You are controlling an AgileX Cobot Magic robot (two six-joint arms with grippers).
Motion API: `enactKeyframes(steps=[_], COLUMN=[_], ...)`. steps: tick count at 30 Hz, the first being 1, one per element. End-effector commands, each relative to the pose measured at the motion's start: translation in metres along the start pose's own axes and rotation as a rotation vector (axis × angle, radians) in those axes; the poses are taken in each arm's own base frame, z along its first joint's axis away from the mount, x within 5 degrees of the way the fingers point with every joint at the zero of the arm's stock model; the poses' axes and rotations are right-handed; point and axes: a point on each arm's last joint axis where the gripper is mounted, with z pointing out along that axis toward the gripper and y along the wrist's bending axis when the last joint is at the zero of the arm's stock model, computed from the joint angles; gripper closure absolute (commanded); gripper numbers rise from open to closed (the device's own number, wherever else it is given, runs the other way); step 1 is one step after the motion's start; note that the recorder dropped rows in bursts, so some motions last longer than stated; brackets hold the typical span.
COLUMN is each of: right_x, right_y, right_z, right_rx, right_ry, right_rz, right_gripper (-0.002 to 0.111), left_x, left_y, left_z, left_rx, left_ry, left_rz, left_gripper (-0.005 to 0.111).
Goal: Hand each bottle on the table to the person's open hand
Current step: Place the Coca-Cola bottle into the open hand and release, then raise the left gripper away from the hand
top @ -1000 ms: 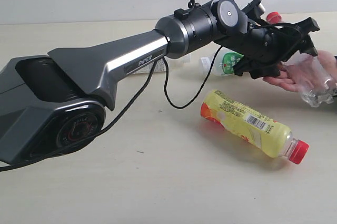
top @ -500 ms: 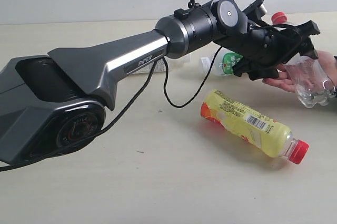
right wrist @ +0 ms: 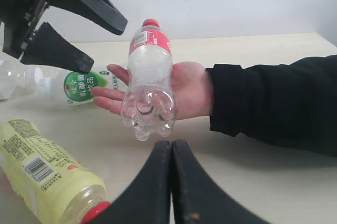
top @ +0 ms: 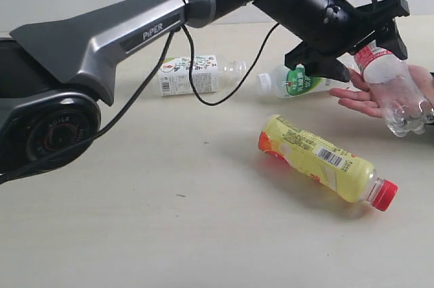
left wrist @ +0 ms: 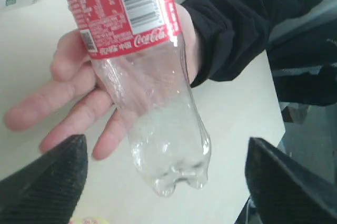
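Now the clear crushed bottle (top: 397, 91) with the red label rests in the person's palm (top: 363, 101), which reaches in over the right edge of the desk (top: 135, 234), turned up. The bottle's lumpy base points toward the near right corner, and its neck end rises toward the left hand (left wrist: 166, 140). That left hand is wide open: its two black fingers (left wrist: 47, 182) stand well apart on either side of the bottle and touch neither the plastic nor the palm. In the right wrist view the same fingers hang near the bottle's cap end, apart from it. A dark sleeve (right wrist: 274, 103) covers the person's wrist.

Three more bottles lie on their sides on the desk. The yellow-orange bottle (top: 319, 159) lies nearest the front edge, right of the middle, its red cap (top: 383, 195) aimed at the near right corner. The green-labelled bottle (top: 295, 81) lies toward the far edge, just beside the person's fingertips (right wrist: 102, 93), its white cap pointing away from the palm. The floral-labelled bottle (top: 193, 74) lies along the same far side, nearer the middle, partly behind a black cable (top: 203, 95) that loops down from the left arm (top: 102, 37).

The right hand (right wrist: 171, 147) is closed, its fingers (right wrist: 158, 192) pressed flat together with nothing between them, high over the desk and facing the palm.
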Motion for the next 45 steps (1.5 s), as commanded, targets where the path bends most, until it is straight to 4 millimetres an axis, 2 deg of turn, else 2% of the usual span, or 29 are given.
enactKeyframes(steps=[1, 4, 7, 11, 15, 20, 23, 28, 39, 45], right_x=[0.000, 0.000, 0.000, 0.000, 0.000, 0.000, 0.000, 0.000, 0.000, 0.001], right_y=[0.000, 0.000, 0.000, 0.000, 0.000, 0.000, 0.000, 0.000, 0.000, 0.000], right_z=[0.000, 0.000, 0.000, 0.000, 0.000, 0.000, 0.000, 0.000, 0.000, 0.000], right_rx=[0.007, 0.007, 0.007, 0.007, 0.007, 0.007, 0.007, 0.007, 0.007, 0.007], right_ry=[-0.006, -0.006, -0.006, -0.006, -0.006, -0.006, -0.006, -0.006, -0.006, -0.005], right_rz=[-0.001, -0.001, -0.001, -0.001, -0.001, -0.001, -0.001, -0.001, -0.001, -0.001], right_gripper=[0.108, 0.108, 0.108, 0.108, 0.108, 0.108, 0.108, 0.108, 0.108, 0.108], left_x=[0.000, 0.002, 0.005, 0.001, 0.005, 0.015, 0.025, 0.058, 0.113, 0.120], left_y=[-0.018, -0.022, -0.020, -0.026, -0.035, -0.032, -0.022, -0.001, 0.048, 0.053], left_z=[-0.030, -0.046, -0.062, -0.080, -0.097, -0.112, -0.121, -0.140, -0.181, -0.185], left_rx=[-0.049, -0.132, -0.260, -0.359, -0.367, -0.433, -0.518, -0.620, -0.771, -0.777], left_ry=[0.031, 0.059, 0.103, 0.048, 0.047, 0.086, 0.123, 0.226, 0.195, 0.156], left_rz=[0.132, 0.198, 0.263, 0.335, 0.381, 0.452, 0.463, 0.470, 0.557, 0.585], left_gripper=[0.036, 0.064, 0.106, 0.104, 0.104, 0.104, 0.104, 0.104, 0.104, 0.104])
